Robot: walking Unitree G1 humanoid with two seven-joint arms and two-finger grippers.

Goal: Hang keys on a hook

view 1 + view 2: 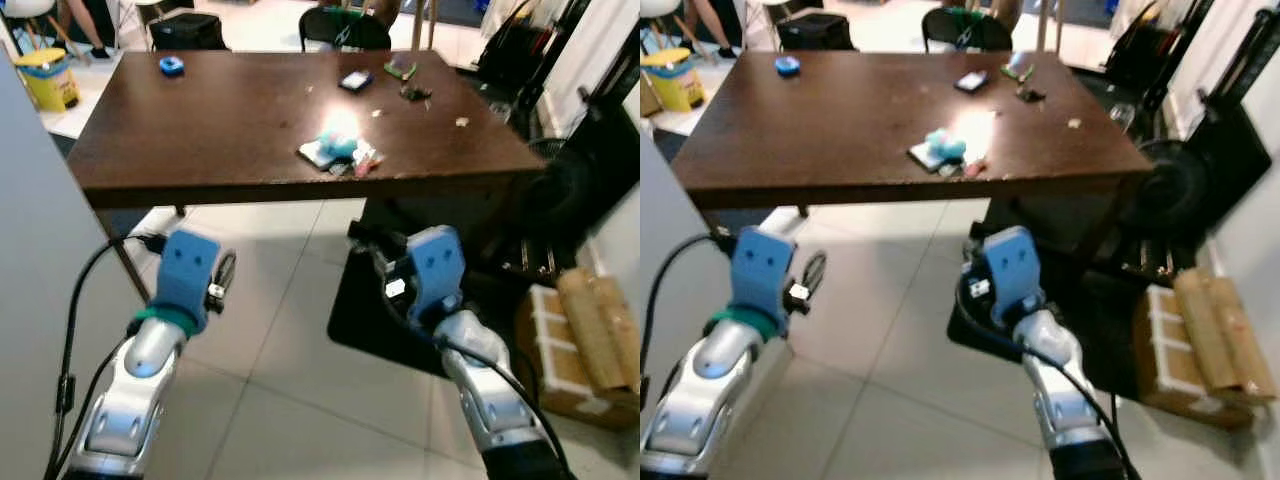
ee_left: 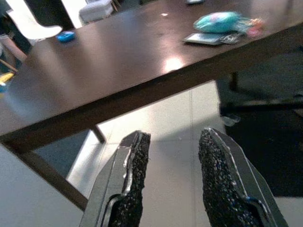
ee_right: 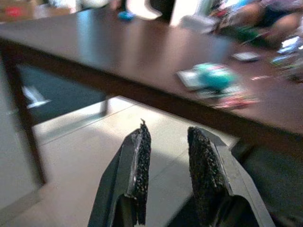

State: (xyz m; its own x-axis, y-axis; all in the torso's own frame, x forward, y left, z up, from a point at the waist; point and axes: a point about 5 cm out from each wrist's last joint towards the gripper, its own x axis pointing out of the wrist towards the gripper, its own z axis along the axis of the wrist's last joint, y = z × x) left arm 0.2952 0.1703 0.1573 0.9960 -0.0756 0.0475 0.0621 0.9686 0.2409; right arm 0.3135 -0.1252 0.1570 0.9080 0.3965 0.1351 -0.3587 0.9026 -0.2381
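Left gripper [image 2: 173, 177]: held in front of the robot, above the level of the tabletop, over pale floor tiles; its two black fingers stand parted with a clear gap and nothing between them.
Right gripper [image 3: 168, 172]: also raised before the table's near edge and above it; fingers parted a little, gap narrower than the left's, nothing held.
Arms: both silver, each with a blue block at the wrist; black cables run along them.
Table [image 1: 200, 130]: dark brown wood, straight ahead of both grippers, its near edge just beyond the fingertips in the wrist views.
Keys [image 1: 352, 163]: appear to lie in a small cluster near the middle of the table's near edge, with a red tag; blurred, so the metal parts are hard to make out. Well apart from both grippers.
Teal pouch [image 1: 335, 146]: in the same cluster, touching the keys, resting on a flat card [image 2: 203, 39].
Blue item [image 1: 171, 66]: small, at the far left of the tabletop.
Dark phone [image 1: 355, 80]: at the far middle of the table.
Black chair [image 1: 345, 28]: behind the table's far edge.
Yellow bucket [image 1: 47, 78]: on the floor at far left.
Cardboard boxes [image 1: 580, 345]: on the floor to the right.
Black mat [image 1: 365, 305]: under the table, on the tiles.
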